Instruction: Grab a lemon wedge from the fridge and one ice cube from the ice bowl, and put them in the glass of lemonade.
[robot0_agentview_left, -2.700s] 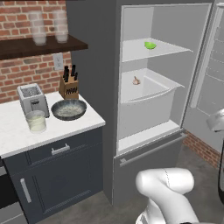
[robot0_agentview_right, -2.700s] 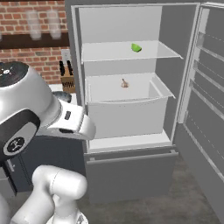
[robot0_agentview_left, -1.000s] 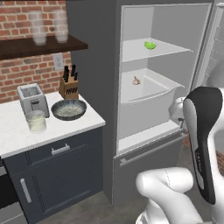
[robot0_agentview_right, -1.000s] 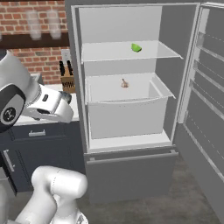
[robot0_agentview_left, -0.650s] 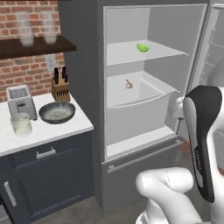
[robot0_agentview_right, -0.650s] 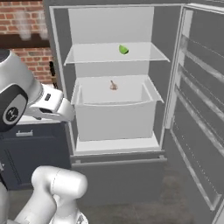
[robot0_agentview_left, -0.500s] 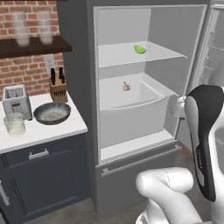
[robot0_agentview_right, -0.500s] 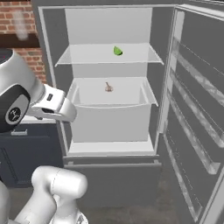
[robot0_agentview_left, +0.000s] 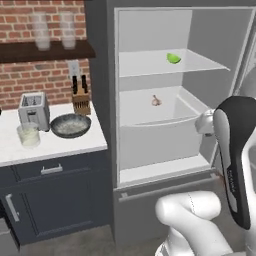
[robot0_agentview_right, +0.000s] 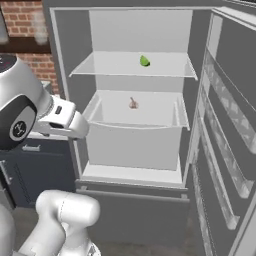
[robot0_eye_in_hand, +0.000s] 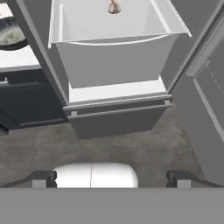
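Lemon wedge (robot0_agentview_left: 173, 58) on fridge (robot0_agentview_left: 150, 150) shelf

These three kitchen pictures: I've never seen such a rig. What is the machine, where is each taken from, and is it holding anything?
It is a white robot arm on a driving base, in a rendered kitchen. Two cameras ride behind it, left and right, facing the open fridge. The third looks along the gripper, whose jaws stand wide open and hold nothing. In the fridge, a lemon wedge lies on the upper shelf and a garlic bulb in the drawer. On the counter stand a toaster, the ice bowl and the glass of lemonade.
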